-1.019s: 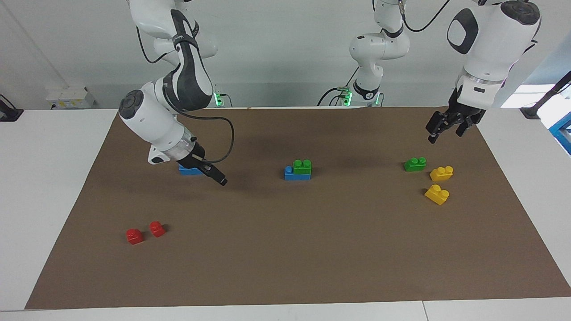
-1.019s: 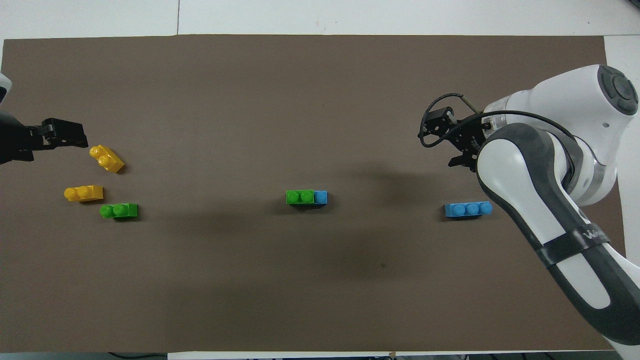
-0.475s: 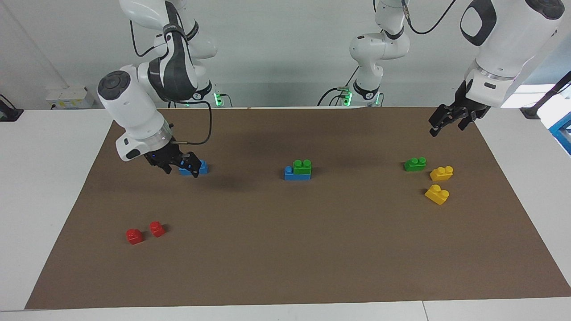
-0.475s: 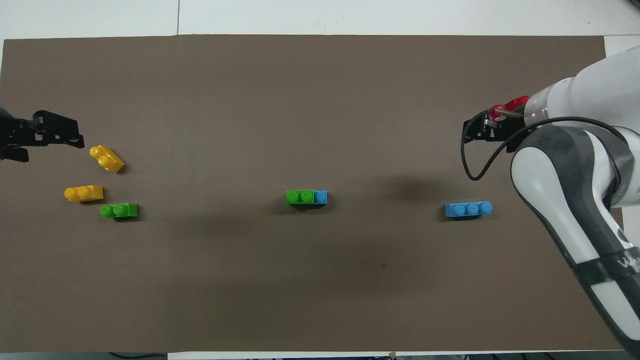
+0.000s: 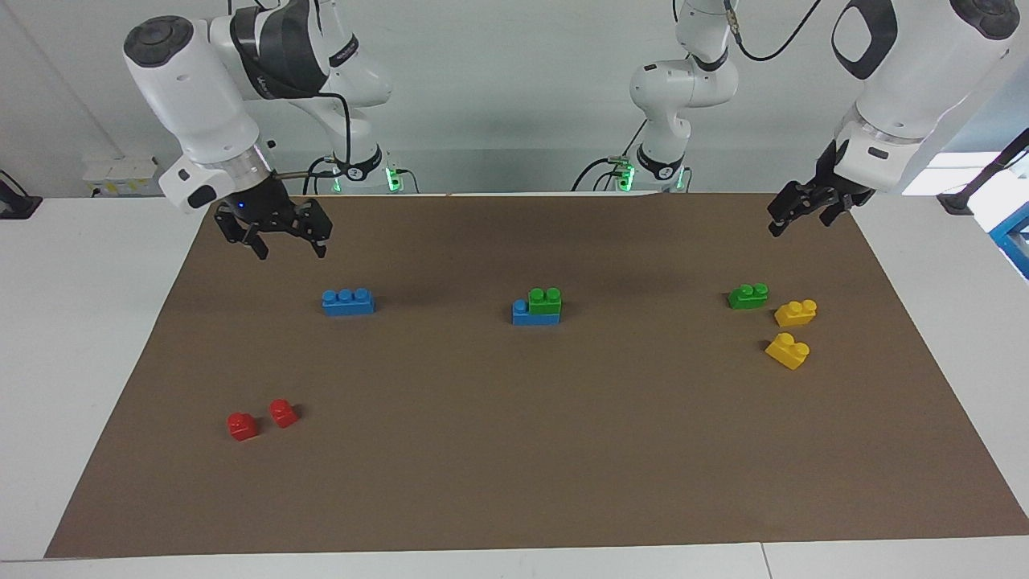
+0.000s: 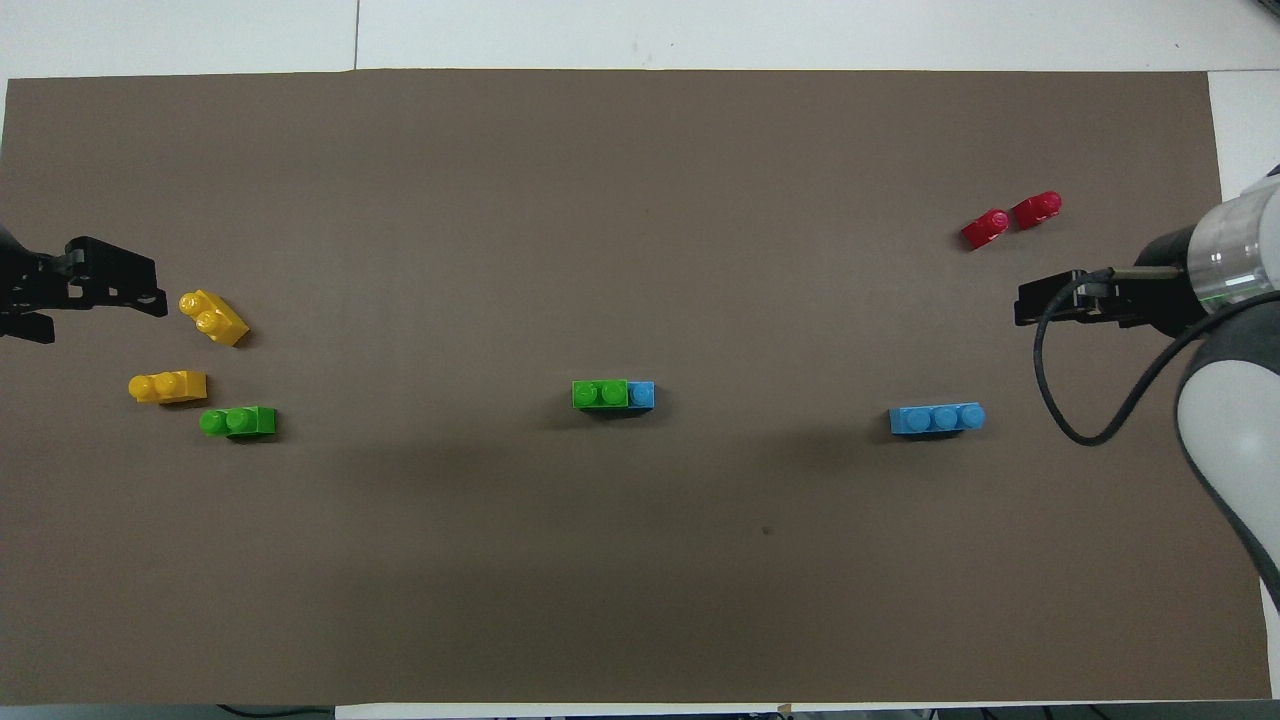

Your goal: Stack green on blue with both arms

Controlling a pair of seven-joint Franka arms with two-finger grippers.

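facing view: both arms hang raised over the worktop [image 5: 514, 450], right gripper [image 5: 273, 235] and left gripper [image 5: 800, 211] with fingers released and empty. one green brick [image 5: 545, 300] sits stacked on a blue brick [image 5: 534, 314] mid-worktop. for a second stack, i judge the left arm should descend squarely over the loose green brick [image 5: 748, 296] and the right arm over the loose blue brick [image 5: 347, 301].

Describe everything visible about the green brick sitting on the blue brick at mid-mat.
The stacked green brick is a small, glossy, plastic-looking block with two round studs on top. It sits upright and level on the blue brick, covering two of its studs toward the left arm's end and leaving one blue stud bare. Only the blue brick touches it. The pair rests at the middle of the brown mat, and neither gripper is near it.
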